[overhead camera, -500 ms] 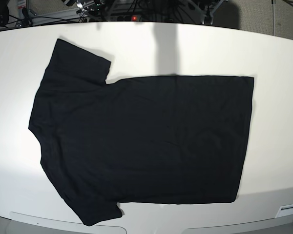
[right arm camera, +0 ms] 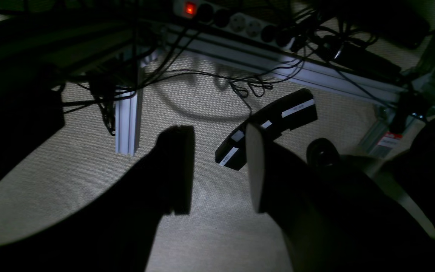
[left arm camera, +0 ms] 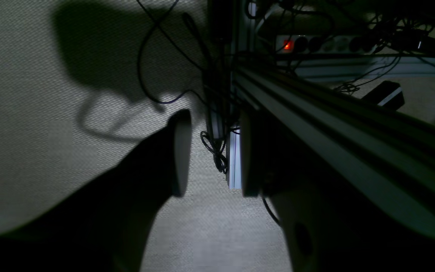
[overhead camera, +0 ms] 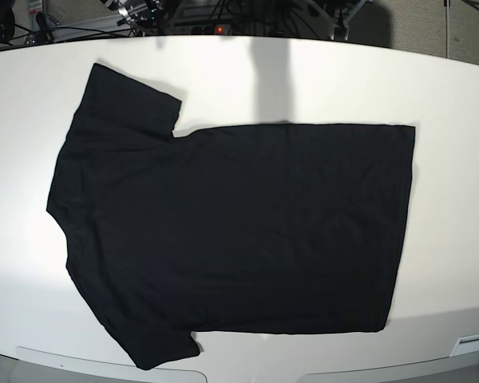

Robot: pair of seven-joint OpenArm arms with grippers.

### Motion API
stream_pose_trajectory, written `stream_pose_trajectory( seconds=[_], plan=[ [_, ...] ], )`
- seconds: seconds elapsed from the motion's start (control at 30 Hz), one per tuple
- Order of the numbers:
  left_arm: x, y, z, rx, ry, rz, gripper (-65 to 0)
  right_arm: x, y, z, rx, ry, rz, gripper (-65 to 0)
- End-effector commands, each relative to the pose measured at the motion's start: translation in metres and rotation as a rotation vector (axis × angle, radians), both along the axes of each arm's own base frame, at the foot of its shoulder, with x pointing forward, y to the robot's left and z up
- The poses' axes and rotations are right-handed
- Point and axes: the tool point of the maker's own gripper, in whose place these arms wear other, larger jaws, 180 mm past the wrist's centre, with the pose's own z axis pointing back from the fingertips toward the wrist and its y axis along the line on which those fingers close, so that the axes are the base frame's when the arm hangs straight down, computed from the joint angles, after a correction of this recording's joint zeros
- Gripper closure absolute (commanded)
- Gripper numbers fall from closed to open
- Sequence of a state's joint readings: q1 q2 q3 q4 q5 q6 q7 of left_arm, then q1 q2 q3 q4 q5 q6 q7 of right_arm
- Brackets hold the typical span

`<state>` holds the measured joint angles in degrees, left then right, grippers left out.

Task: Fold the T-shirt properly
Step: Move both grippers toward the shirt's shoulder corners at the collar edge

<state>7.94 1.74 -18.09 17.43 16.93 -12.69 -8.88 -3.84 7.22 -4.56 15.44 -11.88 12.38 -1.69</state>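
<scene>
Nothing has shifted on the table since half a second back: T-shirt lies flat, plain black side up, collar end toward the base view's left, hem toward its right, both sleeves spread. No fold started; the whole job is left. Neither arm is over the cloth. Left gripper and right gripper hang beyond the table edge, above carpet and cables, jaws parted, nothing between them.
</scene>
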Motion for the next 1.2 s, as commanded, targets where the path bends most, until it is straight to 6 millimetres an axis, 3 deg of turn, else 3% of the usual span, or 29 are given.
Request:
stream_pose_trajectory(
  seconds=[0.0,0.37,0.6,0.9,1.17],
  plan=[
    [0.0,-0.001,0.001,-0.008,-0.011,-0.001,-21.5,0.001,-0.002,0.001,0.006,-0.005,0.001,-23.7],
    [-0.013,0.005,0.005,0.008,-0.023,0.012,-21.5,-0.027,-0.004,0.003,0.019,-0.012,0.005,-23.7],
    [-0.034,0.014,0.027,-0.029,-0.087,0.001,-21.5,-0.044,-0.012,0.022,0.066,-0.065,0.009,-23.7],
    [-0.068,0.033,0.078,-0.032,-0.121,-0.025,-21.5,-0.084,-0.003,0.074,0.262,-0.057,0.045,-23.7],
    [-0.075,0.05,0.144,0.02,-0.19,-0.074,-21.5,-0.107,-0.005,0.135,0.318,-0.077,0.088,-23.7]
  ],
)
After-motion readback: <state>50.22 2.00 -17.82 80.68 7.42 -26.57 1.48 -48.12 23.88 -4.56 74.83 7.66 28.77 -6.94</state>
